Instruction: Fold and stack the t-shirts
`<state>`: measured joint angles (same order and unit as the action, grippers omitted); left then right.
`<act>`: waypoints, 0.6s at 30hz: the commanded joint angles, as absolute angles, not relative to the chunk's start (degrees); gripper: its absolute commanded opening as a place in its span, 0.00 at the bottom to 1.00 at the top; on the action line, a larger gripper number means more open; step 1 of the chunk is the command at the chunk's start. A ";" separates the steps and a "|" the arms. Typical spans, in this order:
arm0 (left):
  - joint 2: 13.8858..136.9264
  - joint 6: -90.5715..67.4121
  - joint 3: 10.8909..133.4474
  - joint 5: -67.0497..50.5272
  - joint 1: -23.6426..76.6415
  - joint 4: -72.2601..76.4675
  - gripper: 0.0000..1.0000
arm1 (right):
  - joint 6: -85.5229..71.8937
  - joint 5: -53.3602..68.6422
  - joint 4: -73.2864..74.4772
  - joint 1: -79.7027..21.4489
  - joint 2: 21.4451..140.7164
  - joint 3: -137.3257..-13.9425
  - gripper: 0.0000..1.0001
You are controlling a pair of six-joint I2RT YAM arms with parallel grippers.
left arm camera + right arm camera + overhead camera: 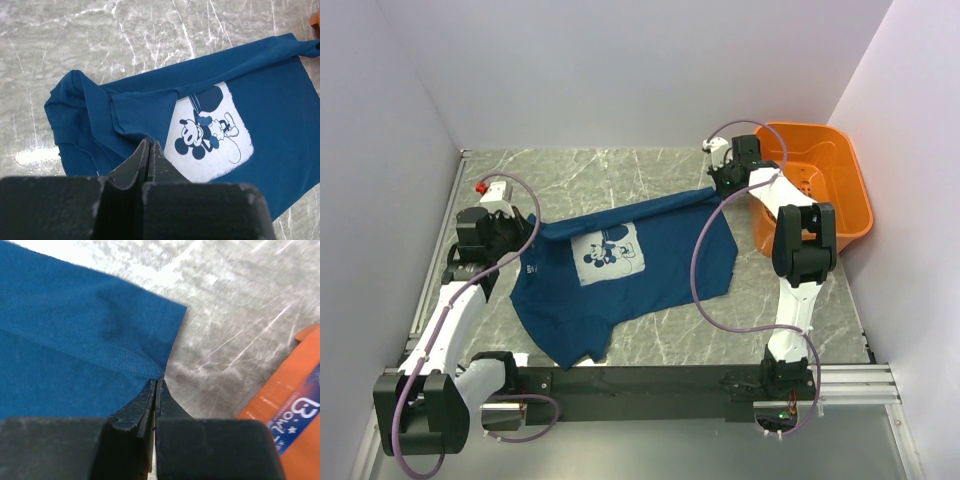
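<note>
My right gripper (156, 385) is pressed fully shut on the t-shirt (620, 275), with only a thin bite of hem at the corner nearest the basket (850, 160). My left gripper (149, 145) is also closed tight. Its tips seem to pinch a fold of cloth at the end farthest from the basket, though I cannot see how much cloth is in the bite.

The shirt lies print-up on the table (620, 170), just beside the basket and stretching away from it. Its long axis runs from the basket side across to my left gripper, with the hem toward the basket and the neck end pointing away. One flap trails off to the near side, farther from the basket.

The risks as I judge them:
- The hem corner could slip out of my right jaws if I pull hard, because the hold is so shallow
- The far end is bunched and doubled over, so any fold made now would trap those wrinkles
- A lift near the basket could drag cloth against its wall
</note>
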<state>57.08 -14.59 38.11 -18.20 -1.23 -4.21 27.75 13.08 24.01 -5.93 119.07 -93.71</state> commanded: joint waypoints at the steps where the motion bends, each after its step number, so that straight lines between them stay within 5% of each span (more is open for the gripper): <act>1: 55.37 -15.29 37.44 -19.42 -0.88 -3.25 0.01 | 28.30 12.22 24.78 -5.19 118.13 -92.90 0.00; 10: 55.46 -15.82 36.74 -19.95 -0.79 -2.99 0.01 | 29.70 12.92 25.23 -5.01 116.81 -90.97 0.08; 15: 55.63 -16.00 36.39 -20.04 -0.62 -3.69 0.01 | 30.67 16.25 26.80 -4.31 114.09 -90.97 0.43; 18: 55.72 -16.08 36.30 -20.13 -0.70 -4.22 0.01 | 31.55 18.36 27.33 -4.04 111.54 -90.62 0.50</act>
<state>56.71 -15.77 36.73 -18.74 -0.93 -4.67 30.13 15.18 26.79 -4.84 117.60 -90.65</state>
